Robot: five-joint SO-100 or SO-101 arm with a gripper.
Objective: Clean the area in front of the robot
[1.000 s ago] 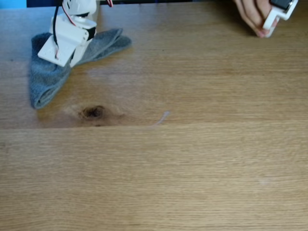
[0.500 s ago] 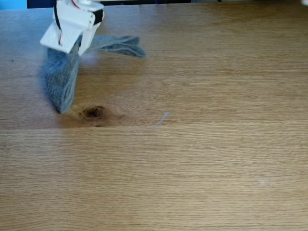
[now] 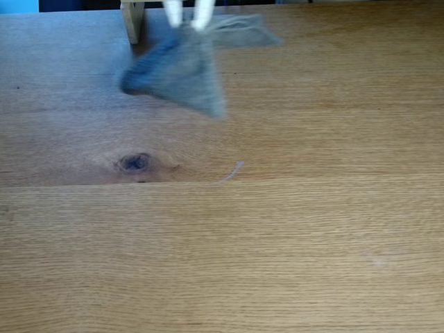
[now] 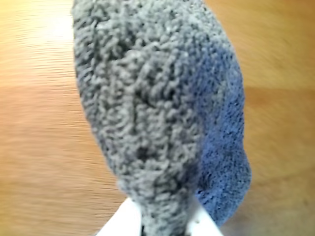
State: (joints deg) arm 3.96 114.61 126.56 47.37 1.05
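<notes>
The wooden tabletop [image 3: 291,236] spreads across the fixed view, with a dark oval knot [image 3: 135,162], a small pale smear [image 3: 236,168] and a plank seam below them. At the top edge, the robot's white gripper [image 3: 187,14] is shut on a grey terry cloth [image 3: 182,73]. The cloth hangs blurred in the air above the table, behind the knot. In the wrist view the cloth [image 4: 147,108] bulges up from between the white fingertips [image 4: 123,221] of the gripper [image 4: 162,227], with blurred wood behind it.
A pale wooden post [image 3: 132,21] stands at the back left, just left of the hanging cloth. A strip of blue [image 3: 17,5] shows past the table's far left corner.
The gripper has lifted the cloth off the table and swung it right, from the far left to near the post. A hand at the top right one second ago is gone.
</notes>
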